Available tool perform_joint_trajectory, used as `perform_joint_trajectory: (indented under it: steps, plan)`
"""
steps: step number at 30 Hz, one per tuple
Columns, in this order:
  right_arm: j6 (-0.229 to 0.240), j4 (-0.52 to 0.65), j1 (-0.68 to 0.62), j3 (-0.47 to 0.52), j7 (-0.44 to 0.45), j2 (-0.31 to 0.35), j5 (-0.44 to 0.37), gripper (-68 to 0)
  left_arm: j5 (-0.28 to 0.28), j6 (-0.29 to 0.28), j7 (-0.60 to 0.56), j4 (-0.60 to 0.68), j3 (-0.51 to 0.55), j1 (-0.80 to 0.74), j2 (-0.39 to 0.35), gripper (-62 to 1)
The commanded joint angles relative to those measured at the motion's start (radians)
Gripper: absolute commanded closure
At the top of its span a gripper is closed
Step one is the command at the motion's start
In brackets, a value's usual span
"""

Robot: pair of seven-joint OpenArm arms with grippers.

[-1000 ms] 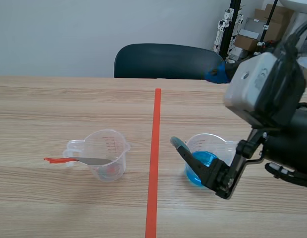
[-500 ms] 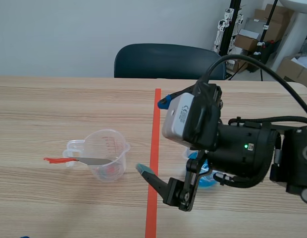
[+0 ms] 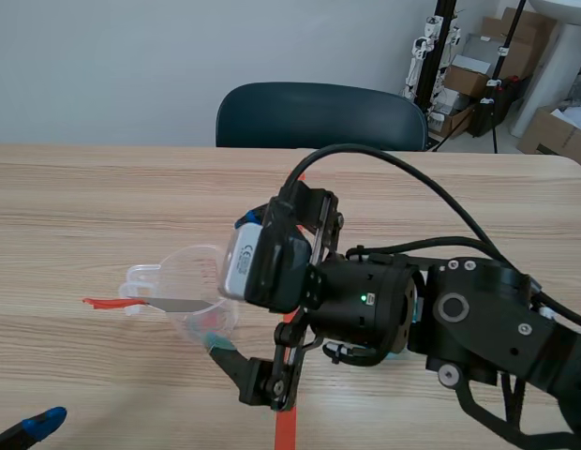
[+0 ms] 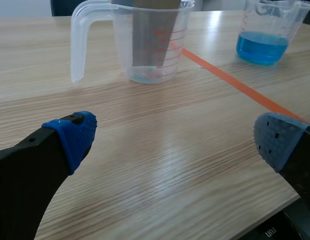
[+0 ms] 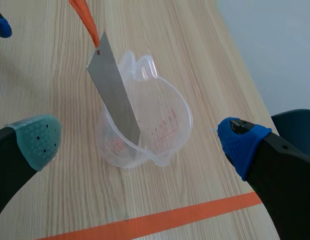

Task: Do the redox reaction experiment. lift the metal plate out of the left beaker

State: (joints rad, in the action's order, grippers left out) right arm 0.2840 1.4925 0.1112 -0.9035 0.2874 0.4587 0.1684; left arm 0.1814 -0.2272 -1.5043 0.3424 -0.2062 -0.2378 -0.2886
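Right gripper (image 5: 137,139) stands wide open and grips nothing. Its grey-green pad (image 5: 37,137) is on one side and its blue pad (image 5: 242,140) on the other. The left beaker (image 5: 155,125) sits just ahead, in the gap between them, with bare wood showing between each pad and the clear wall. Inside that beaker leans the metal plate (image 5: 112,95), a flat grey strip. Its lower end is down at the beaker's floor, and its upper end rises past the rim near the handle, on the grey-green pad's side. An orange-red strip (image 5: 85,17) runs on from the plate's upper end, farther ahead of the gripper. Neither finger touches the plate. Nearer to the gripper than the beaker, the tape line (image 5: 160,217) crosses the wooden table (image 5: 35,65). In the scene view the right arm reaches from its own side across that line, and its bulk hides the table behind the gripper.

Left gripper (image 4: 175,136) is likewise spread and empty, low over the table. The same beaker stands well ahead of it, with the plate leaning inside. Off to one side, beyond the tape line, stands the right beaker (image 4: 265,30) with blue liquid (image 4: 260,47) in its bottom. Past the table's far edge stands a dark chair (image 3: 319,112).
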Motion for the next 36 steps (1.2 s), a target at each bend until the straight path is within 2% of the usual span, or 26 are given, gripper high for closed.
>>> perform_joint_trajectory:
  steps: [1, 3, 6, 15, 26, 34, 36]
  plan:
    - [-0.008, 0.012, 0.026, -0.009, 0.015, -0.003, -0.006, -67.9, -0.035, 0.004, -0.05, 0.012, 0.005, -0.006, -0.005, -62.3]
    - [-0.008, 0.005, 0.04, -0.027, 0.013, -0.016, 0.009, -67.9, -0.065, 0.004, -0.05, 0.012, 0.005, -0.005, -0.003, -62.3]
    - [-0.027, -0.008, 0.05, -0.039, 0.013, -0.04, 0.029, -67.9, -0.074, 0.004, -0.05, 0.021, 0.005, -0.005, 0.005, -62.3]
    - [-0.03, -0.074, 0.08, -0.087, -0.013, -0.11, 0.06, -67.9, -0.073, 0.004, -0.05, 0.09, 0.005, -0.006, 0.014, -62.3]
    - [-0.038, -0.193, 0.128, -0.134, -0.013, -0.186, 0.065, -67.9, -0.073, 0.008, -0.05, 0.106, 0.005, -0.005, 0.014, -62.3]
    - [-0.053, -0.2, 0.141, -0.144, -0.013, -0.214, 0.073, -67.9, -0.074, 0.009, -0.05, 0.131, 0.005, -0.006, 0.014, -62.3]
    - [-0.053, -0.2, 0.141, -0.145, -0.012, -0.216, 0.076, -65.6, -0.074, 0.009, -0.05, 0.131, 0.005, -0.006, 0.014, -62.3]
